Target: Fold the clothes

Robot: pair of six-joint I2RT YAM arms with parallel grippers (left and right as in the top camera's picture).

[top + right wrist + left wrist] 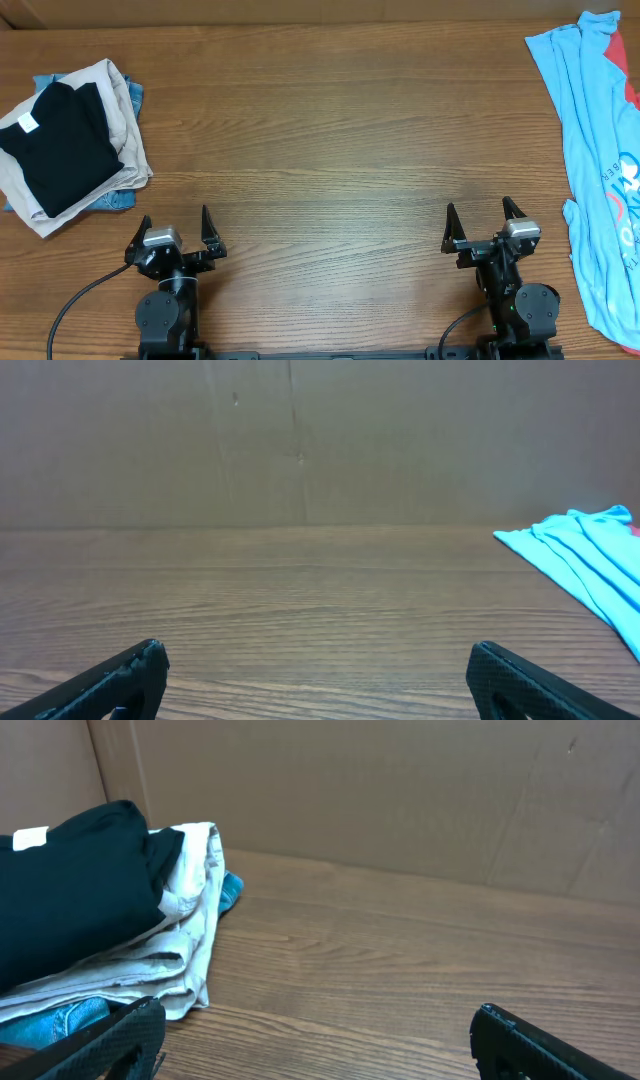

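Blue T-shirt (590,150) lies crumpled along the right edge of the tabletop (330,130), its long axis running far-to-near, partly out of view; left claw (174,224) and right claw (479,212) both gape wide, empty.

T-shirt (600,150) far right on table (320,130); folded stack (70,140) far left.

T-shirt (590,150), light blue: it is lying unfolded at the right end of the table (330,150), stretching lengthwise from the far edge toward the near edge. Long wrinkles are running down the cloth, and its near part is bunching slightly. Red and white lettering is showing along its outer side, partly cut off by the frame. In the right wrist view, one rumpled end is resting in low ridges.
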